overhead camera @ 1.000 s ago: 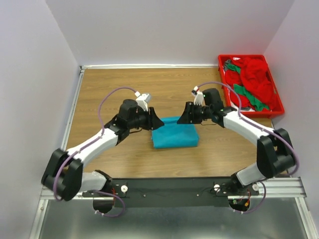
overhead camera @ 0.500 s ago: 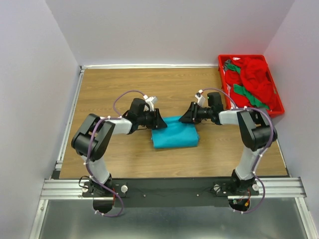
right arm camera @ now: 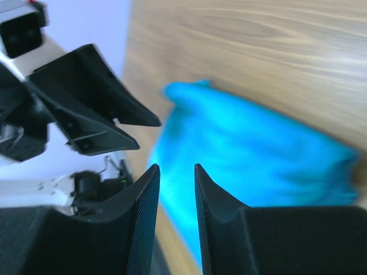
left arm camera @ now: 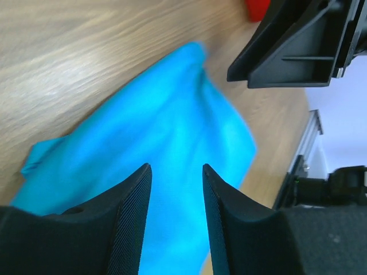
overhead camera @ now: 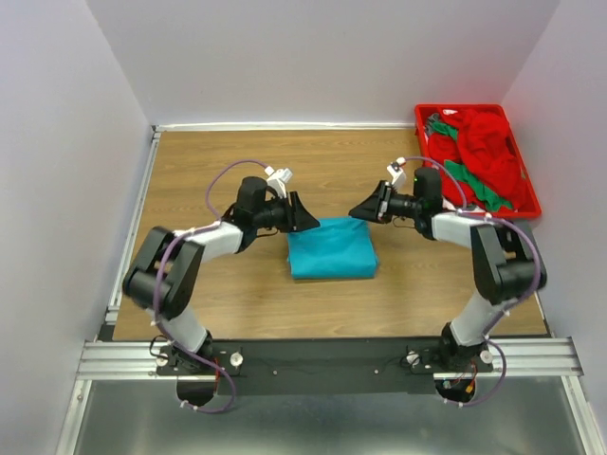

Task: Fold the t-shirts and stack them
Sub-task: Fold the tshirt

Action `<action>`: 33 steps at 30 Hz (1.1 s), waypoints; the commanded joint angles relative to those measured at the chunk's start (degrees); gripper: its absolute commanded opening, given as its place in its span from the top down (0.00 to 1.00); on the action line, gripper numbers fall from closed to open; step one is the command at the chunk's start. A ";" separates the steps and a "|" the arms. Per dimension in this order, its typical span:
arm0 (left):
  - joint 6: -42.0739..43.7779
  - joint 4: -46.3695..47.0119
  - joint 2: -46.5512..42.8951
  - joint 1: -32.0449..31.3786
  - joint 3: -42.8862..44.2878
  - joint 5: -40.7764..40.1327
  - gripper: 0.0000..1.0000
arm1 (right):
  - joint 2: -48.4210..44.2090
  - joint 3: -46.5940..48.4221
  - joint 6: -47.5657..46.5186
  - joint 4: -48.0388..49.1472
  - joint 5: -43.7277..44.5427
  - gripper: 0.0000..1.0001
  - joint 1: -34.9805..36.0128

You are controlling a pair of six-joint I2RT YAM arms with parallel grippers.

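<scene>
On the wood table point(overhead camera: 218, 161) the folded teal t-shirt point(overhead camera: 332, 252) lies centred, left gripper point(overhead camera: 307, 219) and right gripper point(overhead camera: 358, 210) just off its far corners, jaws narrowly spread, seemingly empty; a snagged fingertip could unfold it.

Wooden tabletop point(overhead camera: 237, 161) in view, warm brown grain running side to side, boxed in on three sides by a plain pale back wall point(overhead camera: 322, 57), a left wall point(overhead camera: 57, 171) and a right wall point(overhead camera: 569, 104). A white strip point(overhead camera: 285, 125) lines the far edge where table meets wall, a metal rail point(overhead camera: 134, 227) runs down the left edge, and a slotted aluminium beam point(overhead camera: 114, 358) crosses the near edge. Below that lies a dull grey metal sheet point(overhead camera: 332, 422), all of it under bright, even light with only soft shadows.
</scene>
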 commanded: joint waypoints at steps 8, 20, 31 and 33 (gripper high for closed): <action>-7.45 -0.74 -14.82 -11.26 -12.40 -1.02 0.51 | -14.91 -19.66 5.88 6.24 -5.87 0.61 4.07; -11.94 5.41 -8.76 -3.70 -24.80 -1.02 0.57 | -1.11 -26.89 3.50 10.02 -4.37 0.68 -4.11; -12.73 4.53 -23.79 -2.65 -18.15 -3.56 0.56 | -19.57 -15.91 5.61 -0.18 -1.75 0.59 -3.84; -12.30 4.44 -22.48 -1.94 -15.51 -4.10 0.56 | -18.35 -13.46 5.52 0.09 0.01 0.59 -3.41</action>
